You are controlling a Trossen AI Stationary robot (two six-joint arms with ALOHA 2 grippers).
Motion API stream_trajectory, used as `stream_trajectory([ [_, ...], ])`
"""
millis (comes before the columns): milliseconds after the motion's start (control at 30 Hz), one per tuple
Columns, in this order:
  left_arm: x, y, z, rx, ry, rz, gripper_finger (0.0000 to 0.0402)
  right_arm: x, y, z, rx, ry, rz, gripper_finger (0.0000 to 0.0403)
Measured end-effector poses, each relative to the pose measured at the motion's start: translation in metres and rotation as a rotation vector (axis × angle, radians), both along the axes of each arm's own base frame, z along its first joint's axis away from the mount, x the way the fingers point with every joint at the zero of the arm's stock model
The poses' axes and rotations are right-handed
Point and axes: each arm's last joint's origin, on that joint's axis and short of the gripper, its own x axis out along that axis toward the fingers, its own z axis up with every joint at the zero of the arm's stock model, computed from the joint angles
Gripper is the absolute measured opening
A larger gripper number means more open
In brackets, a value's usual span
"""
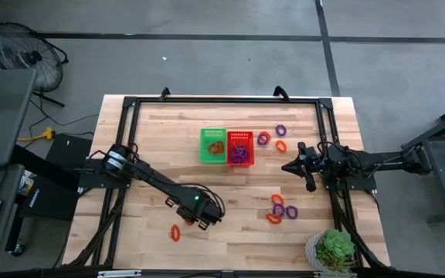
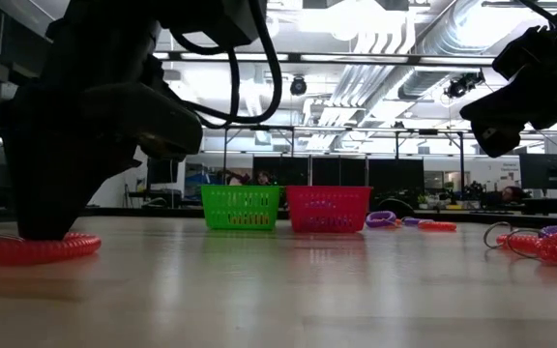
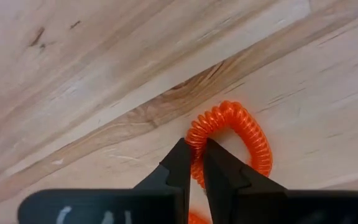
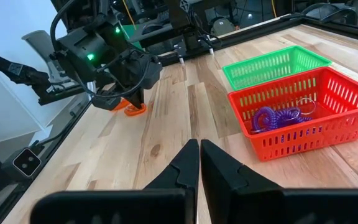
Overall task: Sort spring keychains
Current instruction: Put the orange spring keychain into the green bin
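Note:
An orange spring keychain (image 3: 241,127) lies flat on the wooden table near its front left (image 1: 176,232). My left gripper (image 3: 194,152) stands over it, pointing down, shut on its coil; in the low view the gripper (image 2: 42,227) covers the keychain's (image 2: 75,246) middle. The green basket (image 1: 204,147) holds orange keychains and the red basket (image 1: 247,136) holds purple ones (image 4: 272,117). Loose orange and purple keychains lie right of the baskets (image 1: 281,145) and at the near right (image 1: 279,209). My right gripper (image 4: 199,149) hangs shut above the table's right side (image 1: 288,166), touching nothing. My left gripper pinches one side of the orange keychain's coiled loop (image 3: 196,134) between its two fingertips (image 3: 179,165). The fingers come from above, pointing down, and lie across the coil. The keychain rests flat on the table, its loop reaching out beyond the fingers.
A potted green plant (image 1: 334,251) stands at the near right corner. A black frame (image 1: 222,100) runs along the table's far edge and sides. Bare wood lies between my left gripper and the baskets.

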Motion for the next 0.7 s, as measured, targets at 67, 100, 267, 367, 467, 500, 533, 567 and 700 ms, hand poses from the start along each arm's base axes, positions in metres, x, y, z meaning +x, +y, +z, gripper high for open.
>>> stream_trajectory([
  [67, 0.002, 0.0, 0.005, 0.02, 0.002, -0.022, 0.0026, 0.0, 0.0, 0.0, 0.0, 0.001, -0.001, 0.0012],
  [100, 0.003, 0.0, 0.008, 0.03, 0.001, -0.033, 0.0026, 0.0, 0.0, 0.0, 0.0, 0.001, -0.001, 0.0012],
  [267, 0.004, 0.015, 0.026, 0.114, 0.011, -0.045, 0.0026, 0.0, 0.0, 0.0, 0.0, 0.0, -0.001, 0.0012],
  [367, 0.003, 0.025, 0.044, 0.132, -0.031, -0.025, 0.0026, 0.0, 0.0, 0.0, 0.0, 0.0, 0.0, 0.0012],
  [467, -0.002, 0.041, 0.068, 0.179, -0.081, -0.004, 0.0026, 0.0, 0.0, 0.0, 0.0, 0.0, 0.0, 0.0012],
  [500, -0.003, 0.047, 0.075, 0.194, -0.107, 0.001, 0.0026, 0.0, 0.0, 0.0, 0.0, 0.001, 0.0, 0.0012],
  [533, -0.006, 0.054, 0.083, 0.221, -0.11, 0.006, 0.0026, 0.0, 0.0, 0.0, 0.0, 0.001, 0.0, 0.0012],
  [567, -0.009, 0.062, 0.091, 0.241, -0.112, 0.01, 0.0026, 0.0, 0.0, 0.0, 0.0, 0.002, -0.001, 0.0012],
  [700, -0.012, 0.094, 0.112, 0.287, -0.183, 0.031, 0.0026, 0.0, 0.0, 0.0, 0.0, 0.001, 0.0, 0.0012],
])
